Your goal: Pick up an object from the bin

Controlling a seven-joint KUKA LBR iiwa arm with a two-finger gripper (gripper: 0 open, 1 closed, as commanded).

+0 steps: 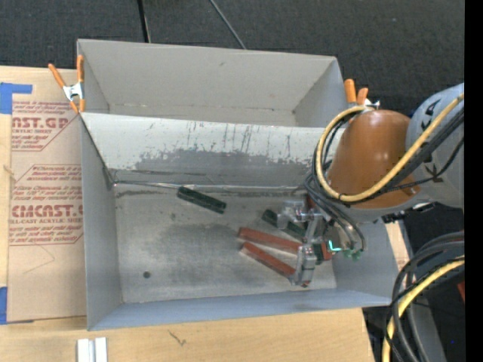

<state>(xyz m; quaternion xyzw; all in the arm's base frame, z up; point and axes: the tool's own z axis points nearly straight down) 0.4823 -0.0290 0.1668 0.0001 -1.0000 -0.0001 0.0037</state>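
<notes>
My gripper (301, 243) is low in the bin's right part, open, with one metal finger (291, 217) toward the back and the other finger (306, 267) toward the front. Two long red-brown bars (266, 249) lie side by side on the floor, slanting toward the front right. Their right ends reach in between my fingers, and I cannot tell whether a finger touches them. A small dark green piece (271, 217) lies just left of the back finger.
A dark green pen-like stick (201, 199) lies near the back wall at mid-bin. The arm's orange-brown cover and yellow cables hang over the bin's right rim.
</notes>
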